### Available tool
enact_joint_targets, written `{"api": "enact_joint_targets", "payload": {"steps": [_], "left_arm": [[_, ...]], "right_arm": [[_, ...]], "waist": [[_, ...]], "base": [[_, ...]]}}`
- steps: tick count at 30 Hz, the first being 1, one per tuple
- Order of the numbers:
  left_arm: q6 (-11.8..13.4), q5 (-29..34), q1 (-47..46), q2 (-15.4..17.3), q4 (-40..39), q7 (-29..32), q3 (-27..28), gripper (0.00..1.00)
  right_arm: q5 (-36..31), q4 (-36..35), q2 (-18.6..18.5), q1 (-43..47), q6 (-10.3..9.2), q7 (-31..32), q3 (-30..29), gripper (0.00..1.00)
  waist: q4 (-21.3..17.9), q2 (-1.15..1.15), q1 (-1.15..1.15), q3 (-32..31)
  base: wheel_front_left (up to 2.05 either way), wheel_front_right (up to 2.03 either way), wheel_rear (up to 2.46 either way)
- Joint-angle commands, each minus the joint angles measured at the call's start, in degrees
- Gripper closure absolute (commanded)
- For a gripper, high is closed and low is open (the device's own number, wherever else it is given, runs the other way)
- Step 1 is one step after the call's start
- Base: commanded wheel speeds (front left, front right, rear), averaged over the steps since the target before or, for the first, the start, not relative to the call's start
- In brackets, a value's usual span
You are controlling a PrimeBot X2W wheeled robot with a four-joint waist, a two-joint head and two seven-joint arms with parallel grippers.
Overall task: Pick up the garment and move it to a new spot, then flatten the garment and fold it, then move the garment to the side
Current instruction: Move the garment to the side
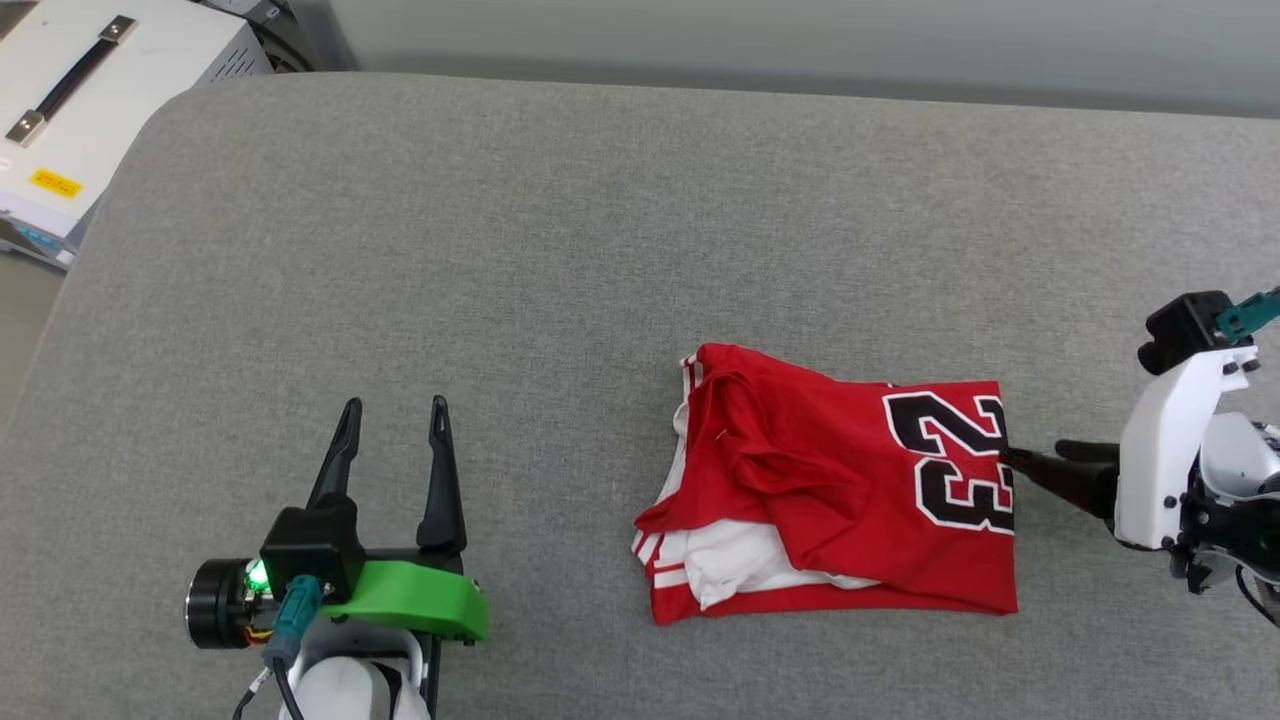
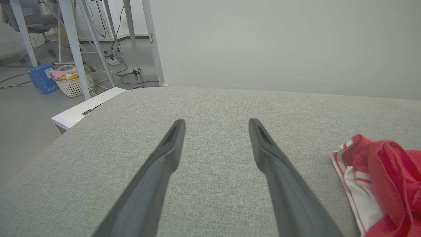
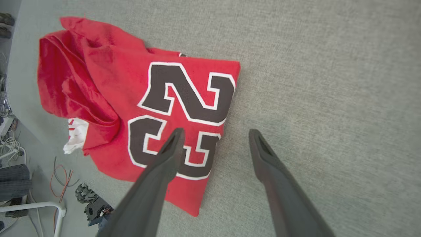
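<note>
Grey cushion (image 1: 600, 250) bears folded garment (image 1: 820, 480); basket (image 2: 75, 88) holds pink, yellow items (image 2: 62, 74) (left jaws, right jaws wide).

The bench (image 1: 560, 250) is covered in grey woven cloth, matt and a little coarse, with the weave plain to see. The jersey (image 1: 830, 480) is thin red cloth, soft and creased, with a faint sheen along the folds. Its white parts look like the same cloth, and the black number is a flat print edged in white. The left claw (image 1: 395, 402) and right claw (image 3: 216, 130) have smooth, matt, dark plastic fingers. The green cover (image 1: 420, 600) behind the left claw is smooth, slightly glossy plastic, and the white shell (image 1: 1165, 460) on the right wrist is similar. The white case (image 1: 90, 120) looks hard and smooth, and its black handle (image 1: 75, 78) ends in silvery metal plates.
</note>
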Motion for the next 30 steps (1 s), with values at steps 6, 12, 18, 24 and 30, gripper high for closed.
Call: {"api": "enact_joint_targets", "payload": {"steps": [6,12,18,24,30], "left_arm": [[0.38,-0.81,-2.51,-0.21,0.41,-0.33,-1.04,0.0],[0.59,-0.97,-3.25,-0.21,0.98,-0.33,-1.32,0.0],[0.71,-0.78,-2.78,-0.21,1.63,-0.33,-0.5,0.0],[0.63,-0.32,-1.09,-0.21,1.74,-0.33,1.1,0.0],[0.64,-0.25,0.83,-0.21,0.56,-0.33,3.21,0.0]], "right_arm": [[2.03,3.73,4.01,1.91,-0.04,0.82,1.98,0.0],[1.13,6.42,6.24,3.16,-0.04,-2.21,6.42,0.0],[-0.45,4.98,4.92,0.99,-0.04,-10.13,9.63,1.0],[-1.66,0.54,0.99,-2.79,-0.04,-16.4,12.56,1.0],[-0.97,-4.71,-3.3,-5.65,-0.04,-16.46,15.05,1.0]], "waist": [[1.84,0.0,0.0,2.85],[2.37,0.0,0.0,3.46],[1.1,0.0,0.0,1.92],[-2.62,0.0,0.0,-1.0],[-9.03,0.0,0.0,-2.36]], "base": [[0.0,0.0,0.0],[0.0,0.0,0.0],[0.0,0.0,0.0],[0.0,0.0,0.0],[0.0,0.0,0.0]]}}
